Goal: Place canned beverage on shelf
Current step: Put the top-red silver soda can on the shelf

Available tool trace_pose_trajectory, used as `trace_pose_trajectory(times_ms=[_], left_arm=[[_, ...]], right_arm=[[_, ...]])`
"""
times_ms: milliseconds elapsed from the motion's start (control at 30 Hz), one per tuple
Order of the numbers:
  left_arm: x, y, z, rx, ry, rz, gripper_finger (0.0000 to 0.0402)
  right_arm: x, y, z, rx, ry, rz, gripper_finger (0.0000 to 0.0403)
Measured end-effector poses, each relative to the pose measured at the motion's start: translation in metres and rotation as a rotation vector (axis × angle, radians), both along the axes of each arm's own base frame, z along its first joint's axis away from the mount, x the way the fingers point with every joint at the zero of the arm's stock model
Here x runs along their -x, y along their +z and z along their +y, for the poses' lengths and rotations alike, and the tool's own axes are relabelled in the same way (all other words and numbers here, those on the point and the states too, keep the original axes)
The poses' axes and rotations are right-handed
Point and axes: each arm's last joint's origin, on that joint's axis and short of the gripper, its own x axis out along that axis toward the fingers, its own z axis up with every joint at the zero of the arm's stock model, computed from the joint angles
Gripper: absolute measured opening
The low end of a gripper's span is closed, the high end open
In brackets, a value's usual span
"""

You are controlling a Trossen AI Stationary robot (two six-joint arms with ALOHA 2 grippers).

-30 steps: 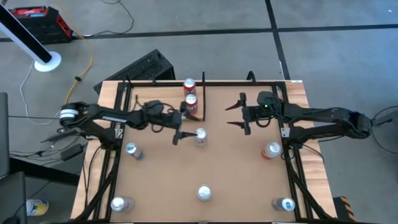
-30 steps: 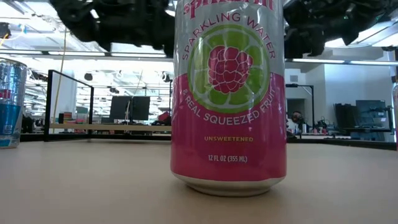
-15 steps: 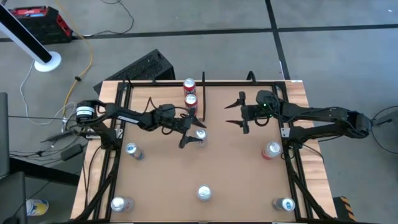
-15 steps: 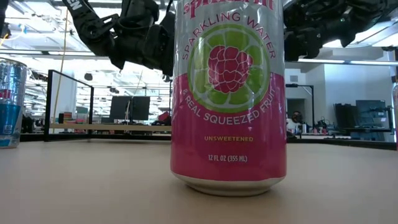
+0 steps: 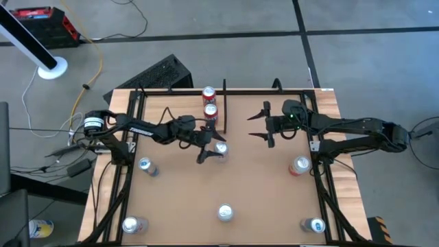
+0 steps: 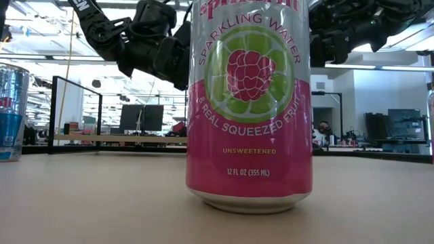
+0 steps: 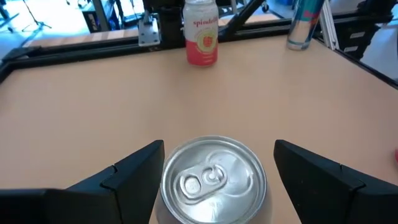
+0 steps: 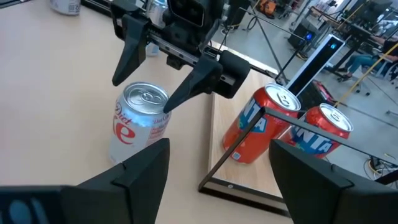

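A silver can with red lettering stands upright on the brown tabletop, just in front of the shelf's near end. My left gripper is open, with one finger on either side of the can's top; the right wrist view shows this too. The shelf is a pale wood board with black rails at the far middle. Two red cans stand on it. My right gripper is open and empty, hovering right of the shelf.
Other cans stand about the table: at the left, the right, the near middle and both near corners. The near-middle one is the pink can filling the low view. Black frame rails run along both table sides.
My left gripper has come down, and its open fingers now straddle the silver can that stood just ahead of them. The can has stayed where it was.
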Motion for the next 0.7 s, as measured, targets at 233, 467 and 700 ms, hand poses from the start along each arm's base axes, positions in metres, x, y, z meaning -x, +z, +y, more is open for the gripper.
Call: trace_pose_trajectory(times_ms=[233, 467, 700], left_arm=[[0.0002, -0.0007, -0.0004, 0.001, -0.002, 0.009, 0.0292], [0.0003, -0.0009, 0.0001, -0.003, 0.012, 0.016, 0.0292], [-0.0014, 0.0063, 0.0002, -0.018, 0.022, -0.062, 0.0292]], right_arm=[[0.0000, 0.0000, 0.0000, 0.003, 0.001, 0.000, 0.0297], [0.0000, 0.0000, 0.0000, 0.004, 0.002, 0.000, 0.0297], [0.0000, -0.0001, 0.0000, 0.004, 0.002, 0.001, 0.0297]])
